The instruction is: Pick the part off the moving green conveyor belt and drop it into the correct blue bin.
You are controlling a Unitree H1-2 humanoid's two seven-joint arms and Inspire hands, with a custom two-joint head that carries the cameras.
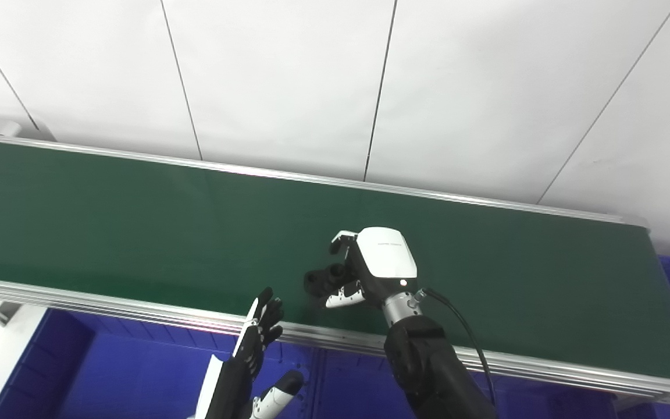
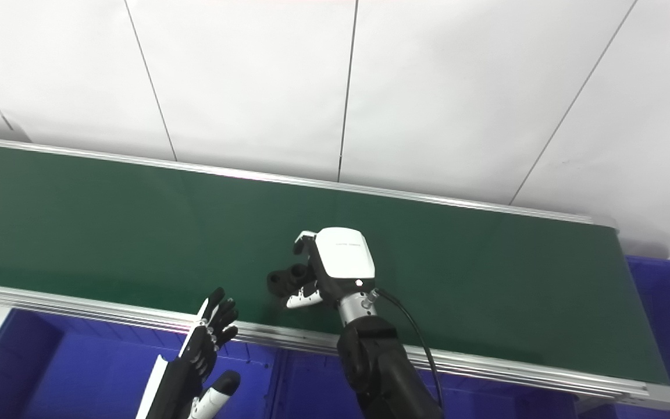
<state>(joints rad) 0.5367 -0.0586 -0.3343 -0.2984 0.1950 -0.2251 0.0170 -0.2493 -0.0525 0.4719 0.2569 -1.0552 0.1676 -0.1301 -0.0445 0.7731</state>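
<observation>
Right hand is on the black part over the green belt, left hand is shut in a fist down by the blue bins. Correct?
Not quite. The left hand is open, fingers spread and holding nothing, as the left eye view shows. The rest stands: the right hand is on the black part over the green belt, and the left hand sits by the blue bins.
</observation>
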